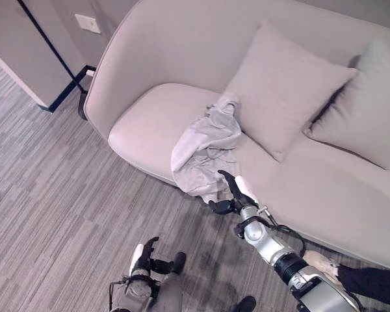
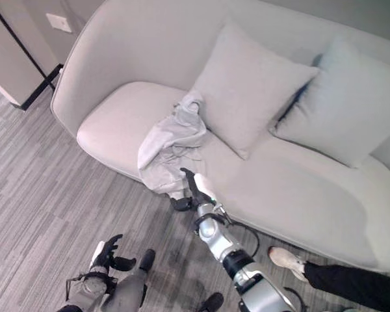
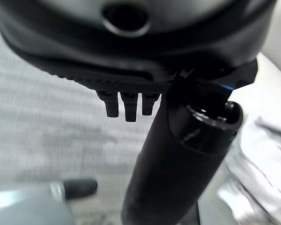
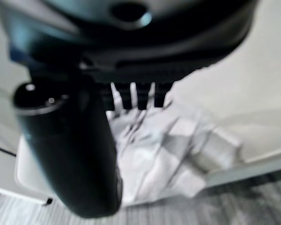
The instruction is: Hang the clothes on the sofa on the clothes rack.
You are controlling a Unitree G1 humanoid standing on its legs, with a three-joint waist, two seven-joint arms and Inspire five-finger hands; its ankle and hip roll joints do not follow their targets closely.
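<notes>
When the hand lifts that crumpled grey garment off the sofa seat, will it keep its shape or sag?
The grey garment lies in soft folds and hangs over the sofa's front edge, so it will probably sag and unfold. It looks thin, likely light. The right hand, open beside its lower edge, may gather only one layer.

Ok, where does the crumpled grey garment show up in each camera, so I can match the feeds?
Left eye view: garment at centre, draped over the sofa's front edge.
Right eye view: garment left of centre, same spot.
Left wrist view: pale folds at the right edge.
Right wrist view: garment at centre, past the fingers.
Shared landmark in the eye views: the cushion beside it.
</notes>
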